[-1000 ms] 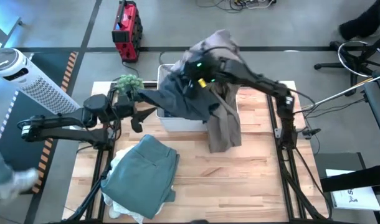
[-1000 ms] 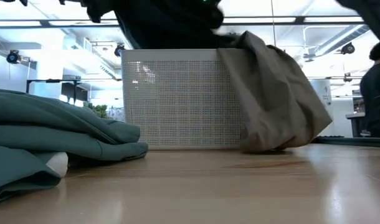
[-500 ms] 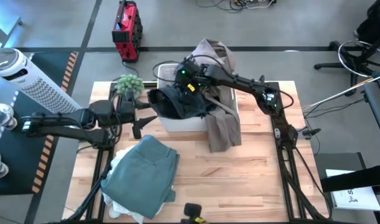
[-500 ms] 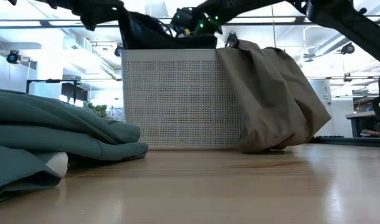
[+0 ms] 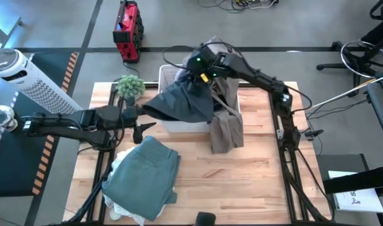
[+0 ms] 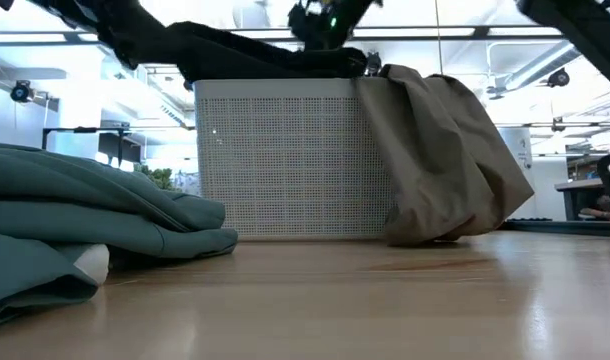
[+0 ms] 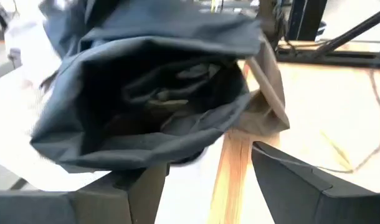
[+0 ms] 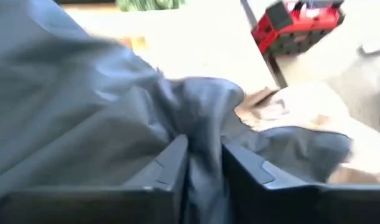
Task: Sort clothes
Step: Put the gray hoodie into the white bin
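A dark grey garment (image 5: 179, 103) hangs from my right gripper (image 5: 198, 68), which is starting to open above the white bin (image 5: 179, 125). The cloth spreads over the bin's left rim toward my left gripper (image 5: 141, 125). That gripper is open, with its fingers just under the cloth's near-left edge (image 7: 134, 163). A tan garment (image 5: 226, 129) is draped over the bin's right wall, with its lower end on the table. A grey-green piece (image 5: 144, 176) lies folded on a white piece (image 5: 118, 207) at the table's front left. My right gripper is opening on a fold of the dark grey garment (image 8: 204, 163) between its two fingers, coming from above and slanting down. The cloth falls away below the fingers and lies spread on the bin's rim (image 6: 275, 72). Whether my left gripper touches the cloth's edge, I cannot tell.
A small green plant (image 5: 130, 85) stands at the table's far left, beside the bin. Bare wood (image 5: 242, 182) stretches across the front right. A red case (image 5: 127, 28) and a white fan (image 5: 19, 72) stand on the floor beyond the table.
My right gripper dipped toward the bin's near-left side, bunching the dark garment there. It then drew back toward the far edge and up. The garment has spread out, and its left corner now reaches toward my left gripper.
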